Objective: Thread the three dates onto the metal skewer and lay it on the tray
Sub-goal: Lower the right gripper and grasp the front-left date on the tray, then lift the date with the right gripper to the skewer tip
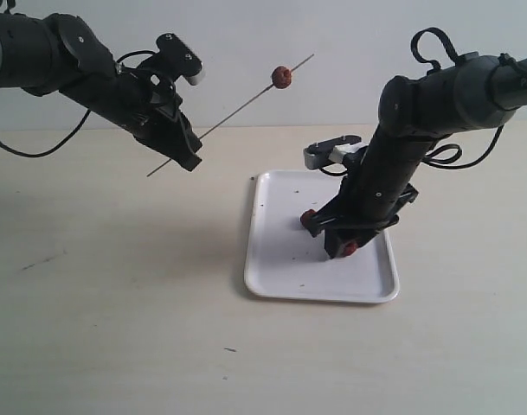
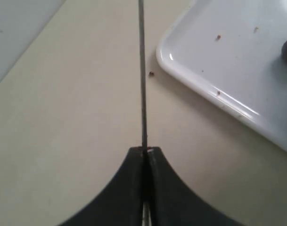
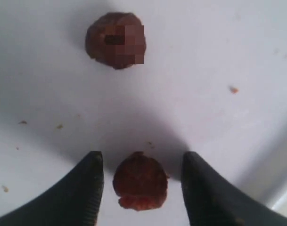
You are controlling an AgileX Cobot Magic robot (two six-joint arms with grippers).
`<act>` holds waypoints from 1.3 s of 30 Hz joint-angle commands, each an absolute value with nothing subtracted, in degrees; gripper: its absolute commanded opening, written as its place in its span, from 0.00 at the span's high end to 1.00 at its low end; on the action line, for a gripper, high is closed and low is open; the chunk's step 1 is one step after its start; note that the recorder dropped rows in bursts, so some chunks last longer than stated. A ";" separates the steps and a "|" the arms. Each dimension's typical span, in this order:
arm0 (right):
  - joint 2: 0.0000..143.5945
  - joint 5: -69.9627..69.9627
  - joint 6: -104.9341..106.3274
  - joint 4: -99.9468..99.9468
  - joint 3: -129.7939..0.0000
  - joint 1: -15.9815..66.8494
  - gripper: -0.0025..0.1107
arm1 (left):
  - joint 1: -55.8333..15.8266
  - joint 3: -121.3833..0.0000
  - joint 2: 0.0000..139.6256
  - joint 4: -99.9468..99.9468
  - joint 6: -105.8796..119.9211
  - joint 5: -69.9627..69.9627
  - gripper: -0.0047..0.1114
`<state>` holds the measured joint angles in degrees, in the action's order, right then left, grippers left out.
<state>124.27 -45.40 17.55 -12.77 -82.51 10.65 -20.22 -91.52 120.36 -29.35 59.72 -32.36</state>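
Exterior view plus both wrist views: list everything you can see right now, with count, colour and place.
table: one, beige, under everything.
tray: one, white, flat on the table.
skewer: one, grey metal, tilted in the air above the table.
dates: three, dark red-brown; one threaded on the skewer, two loose on the tray.
left pincer: one, black, shut on the skewer.
right pincer: one, black, open, down on the tray either side of one date, gaps showing.

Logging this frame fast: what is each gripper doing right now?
Left gripper: shut on the metal skewer.
Right gripper: open, straddling a date on the tray.
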 commanded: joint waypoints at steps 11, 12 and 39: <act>122.61 -50.91 18.22 -13.06 -82.77 10.32 0.80 | -19.95 -91.88 119.70 -28.26 60.29 -31.80 0.96; 122.15 -52.22 19.20 -13.18 -83.36 9.97 0.80 | -19.95 -91.88 119.70 -28.03 61.05 -31.80 0.96; 123.35 -69.96 35.97 -47.27 -103.92 -13.72 0.80 | -20.67 -89.28 124.47 -43.83 90.72 -28.95 0.96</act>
